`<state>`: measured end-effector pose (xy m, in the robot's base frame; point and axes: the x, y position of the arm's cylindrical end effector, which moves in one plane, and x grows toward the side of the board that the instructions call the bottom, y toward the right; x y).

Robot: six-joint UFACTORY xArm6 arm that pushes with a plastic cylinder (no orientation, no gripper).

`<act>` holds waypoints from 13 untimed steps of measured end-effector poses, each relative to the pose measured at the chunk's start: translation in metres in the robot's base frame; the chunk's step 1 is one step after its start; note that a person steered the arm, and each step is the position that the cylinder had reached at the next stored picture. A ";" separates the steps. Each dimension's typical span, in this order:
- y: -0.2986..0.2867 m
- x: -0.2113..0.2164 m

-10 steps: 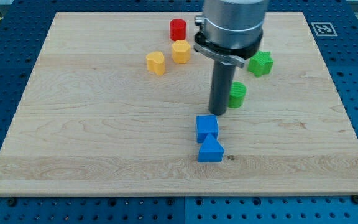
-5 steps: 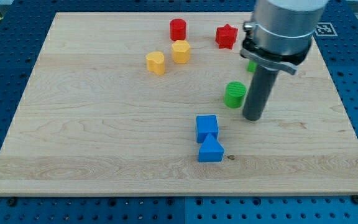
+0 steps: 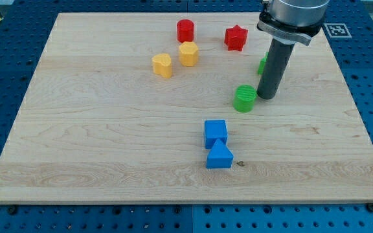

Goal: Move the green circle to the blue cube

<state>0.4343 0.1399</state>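
The green circle point(image 3: 244, 98) lies right of the board's middle. The blue cube point(image 3: 215, 133) sits below and to the left of it, a short gap apart, with a blue triangle point(image 3: 219, 156) touching its lower side. My tip point(image 3: 266, 97) rests on the board just right of the green circle, close to its upper right edge. I cannot tell whether they touch.
A green star point(image 3: 263, 64) is mostly hidden behind the rod. A red star point(image 3: 236, 37) and a red cylinder point(image 3: 185, 30) lie near the top. Two yellow blocks point(image 3: 188, 53) point(image 3: 162, 65) sit upper left of centre. The wooden board point(image 3: 109, 129) ends near all frame edges.
My tip swung from the left of the green circle around to its right, then moved up a little and closer to it. The green circle has barely shifted.
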 end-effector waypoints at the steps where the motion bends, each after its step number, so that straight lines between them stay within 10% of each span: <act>1: 0.000 0.000; 13: -0.103 0.006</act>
<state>0.4400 0.0366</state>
